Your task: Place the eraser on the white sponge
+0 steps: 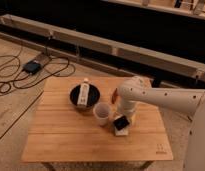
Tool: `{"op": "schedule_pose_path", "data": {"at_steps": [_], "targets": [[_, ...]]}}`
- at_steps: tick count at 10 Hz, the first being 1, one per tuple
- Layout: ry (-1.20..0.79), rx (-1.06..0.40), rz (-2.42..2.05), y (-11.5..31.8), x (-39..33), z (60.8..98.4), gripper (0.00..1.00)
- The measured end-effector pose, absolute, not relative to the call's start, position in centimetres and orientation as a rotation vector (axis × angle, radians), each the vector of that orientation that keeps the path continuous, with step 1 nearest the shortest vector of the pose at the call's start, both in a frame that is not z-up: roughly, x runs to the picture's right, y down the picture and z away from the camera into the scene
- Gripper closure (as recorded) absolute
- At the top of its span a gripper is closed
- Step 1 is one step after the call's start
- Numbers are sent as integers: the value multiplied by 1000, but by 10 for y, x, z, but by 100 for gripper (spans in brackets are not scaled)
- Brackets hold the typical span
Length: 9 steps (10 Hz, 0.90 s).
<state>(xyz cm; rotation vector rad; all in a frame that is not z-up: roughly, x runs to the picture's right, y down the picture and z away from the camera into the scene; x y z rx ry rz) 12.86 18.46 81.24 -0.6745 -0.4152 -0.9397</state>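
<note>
Flat black eraser [121, 122], rectangular with rounded corners, lying tilted on the white sponge [121, 131] right of the wooden table's [66, 140] middle, beside a white cup [102, 113]; gripper [124, 117] directly above it, finger state indiscernible.

Eraser [121, 122] on white sponge [121, 131] — pincer [127, 116] above, cup [102, 113] left.

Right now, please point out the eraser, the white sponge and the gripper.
eraser [121, 121], camera view, middle of its black top face.
white sponge [121, 132], camera view, pale edge showing below the eraser.
gripper [127, 116], camera view, at the eraser's upper right end.
</note>
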Motion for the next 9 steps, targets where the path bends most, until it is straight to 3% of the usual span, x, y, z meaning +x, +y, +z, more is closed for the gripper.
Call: {"op": "schedule_pose_path", "data": {"at_steps": [9], "targets": [[-400, -580, -892, 163, 133, 803, 37]]}}
